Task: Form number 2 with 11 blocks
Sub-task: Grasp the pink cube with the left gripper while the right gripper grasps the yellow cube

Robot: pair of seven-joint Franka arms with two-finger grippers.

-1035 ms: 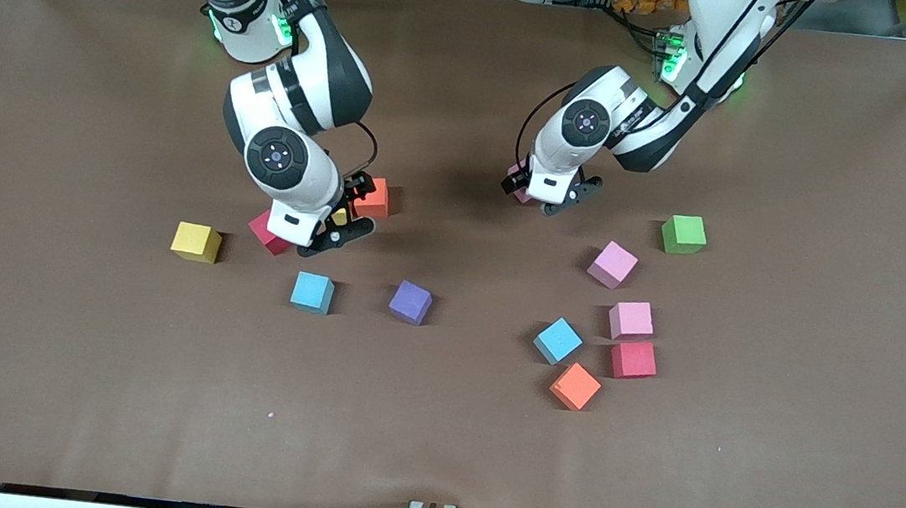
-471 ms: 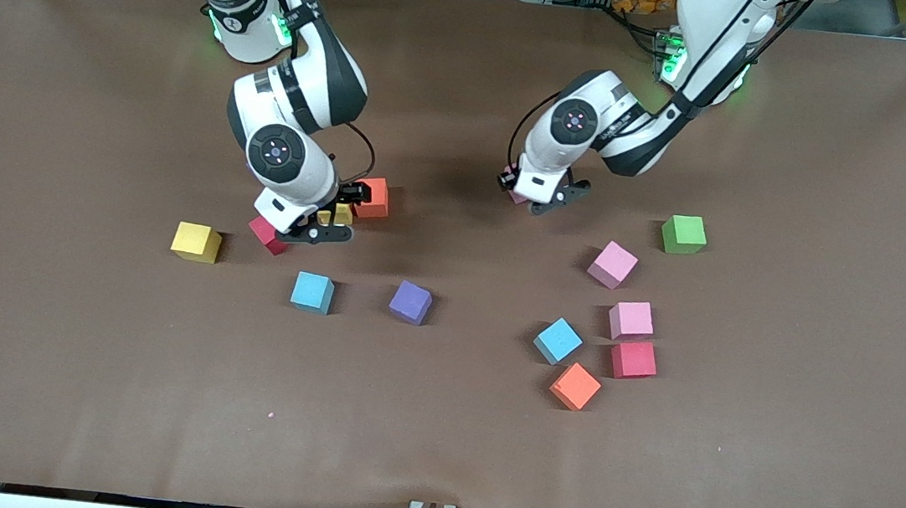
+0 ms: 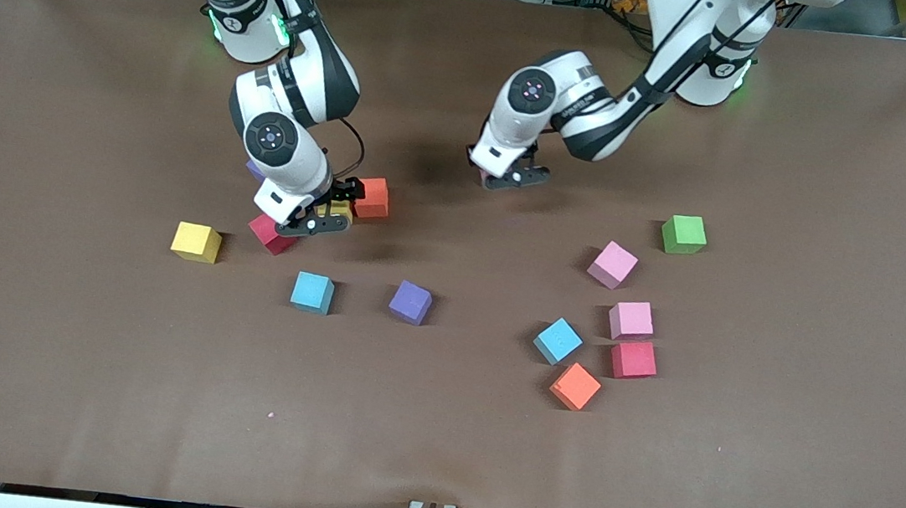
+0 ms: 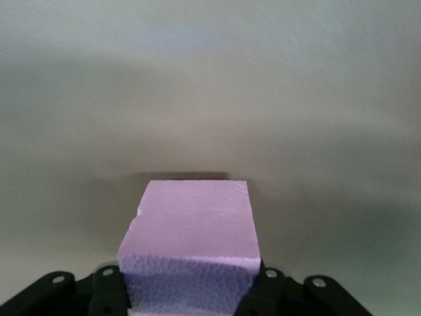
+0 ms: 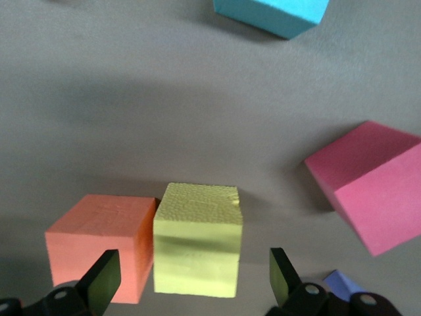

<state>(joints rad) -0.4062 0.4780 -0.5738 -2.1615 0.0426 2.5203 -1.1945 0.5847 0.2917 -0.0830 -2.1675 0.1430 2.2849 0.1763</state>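
My left gripper (image 3: 505, 177) is up over the table's middle near the bases, shut on a pink block (image 4: 191, 230) that fills the gap between its fingers (image 4: 108, 289). My right gripper (image 3: 329, 216) is open and above a yellow block (image 5: 197, 247), with space on both sides. An orange block (image 3: 372, 198) touches that yellow block, and a red block (image 3: 270, 233) lies beside the gripper. Loose on the table are a second yellow block (image 3: 196, 242), light blue (image 3: 312, 291), purple (image 3: 411, 302), two pink (image 3: 613, 264), (image 3: 631, 320), red (image 3: 633, 360), light blue (image 3: 557, 341) and orange (image 3: 575, 385) blocks.
A green cube (image 3: 683, 234) sits alone toward the left arm's end, farther from the front camera than the pink blocks. A purple corner (image 3: 253, 169) shows past the right arm's wrist. Brown table surface (image 3: 433, 445) stretches along the edge nearest the front camera.
The left gripper shut on the pink block and moved with it toward the bases and the right arm's end. The right gripper stayed open and shifted slightly over the yellow block.
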